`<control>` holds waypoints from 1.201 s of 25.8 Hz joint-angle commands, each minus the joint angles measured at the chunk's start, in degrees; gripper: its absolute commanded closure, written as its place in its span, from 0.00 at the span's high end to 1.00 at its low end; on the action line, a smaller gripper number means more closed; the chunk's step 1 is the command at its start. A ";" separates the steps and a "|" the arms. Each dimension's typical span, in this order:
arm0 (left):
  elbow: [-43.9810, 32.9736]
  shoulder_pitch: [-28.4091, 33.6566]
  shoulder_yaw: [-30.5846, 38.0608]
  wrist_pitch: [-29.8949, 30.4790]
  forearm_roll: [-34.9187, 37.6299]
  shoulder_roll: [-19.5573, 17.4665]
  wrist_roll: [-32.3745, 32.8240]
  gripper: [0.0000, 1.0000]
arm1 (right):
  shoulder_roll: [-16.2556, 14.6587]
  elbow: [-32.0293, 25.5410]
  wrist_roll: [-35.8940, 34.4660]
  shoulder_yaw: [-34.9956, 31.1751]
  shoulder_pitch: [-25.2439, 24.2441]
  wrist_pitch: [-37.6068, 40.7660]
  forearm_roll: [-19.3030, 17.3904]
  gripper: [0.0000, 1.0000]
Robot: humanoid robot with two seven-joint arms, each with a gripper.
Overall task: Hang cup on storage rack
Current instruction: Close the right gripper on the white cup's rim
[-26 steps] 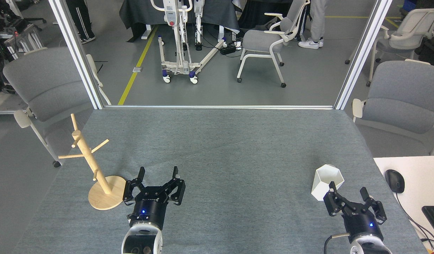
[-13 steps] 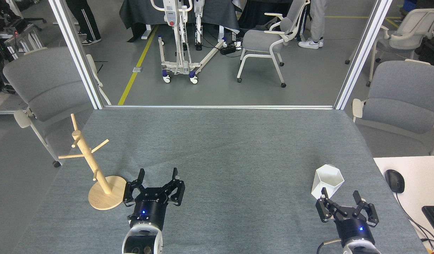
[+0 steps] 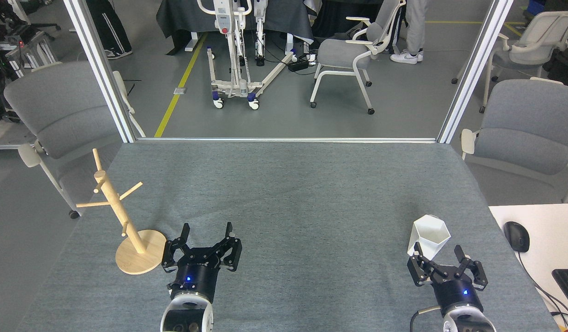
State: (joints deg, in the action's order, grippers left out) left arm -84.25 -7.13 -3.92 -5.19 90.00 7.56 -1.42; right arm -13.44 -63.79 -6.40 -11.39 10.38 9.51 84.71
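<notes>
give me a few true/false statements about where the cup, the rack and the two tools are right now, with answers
1. The cup hangs on a peg of the storage rack. False: it stands on the grey table, far right of the rack.
2. The right tool is open, just in front of the cup. True.
3. The left tool is shut on the rack's post. False: it is open and holds nothing, to the right of the rack's round base.
4. The rack's pegs are all bare. True.
5. The cup lies on its side. False: it stands with its open rim up.
</notes>
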 commanded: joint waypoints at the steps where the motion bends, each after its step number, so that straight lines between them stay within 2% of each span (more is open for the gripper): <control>1: 0.31 0.01 0.06 0.01 0.00 -0.09 0.02 0.99 | -0.10 0.59 -0.28 0.05 0.51 0.07 0.02 1.00; 5: 0.75 0.01 0.06 0.01 0.00 0.00 0.02 0.99 | -0.27 1.65 -0.28 1.10 0.78 -0.11 0.10 1.00; 12: 0.75 -0.08 0.06 0.01 0.09 0.00 0.02 0.99 | -0.45 6.13 -0.37 1.37 4.38 -0.37 0.19 1.00; 16: 0.84 0.01 0.06 0.01 0.09 0.00 0.02 0.99 | -0.45 7.01 -0.37 1.28 5.26 -0.37 1.86 1.00; 22: 0.93 0.01 0.06 -0.52 0.09 0.00 0.02 0.99 | -0.71 10.35 -0.37 1.28 7.81 -0.46 1.95 1.00; 31: 1.45 0.01 -0.03 -1.14 0.00 0.00 0.02 0.99 | -1.33 11.31 -0.46 1.19 9.21 -0.55 1.86 1.00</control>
State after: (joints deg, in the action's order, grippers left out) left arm -83.03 -7.09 -3.95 -6.28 90.09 7.56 -1.41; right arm -14.68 -52.72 -6.65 -10.21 19.09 8.93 86.60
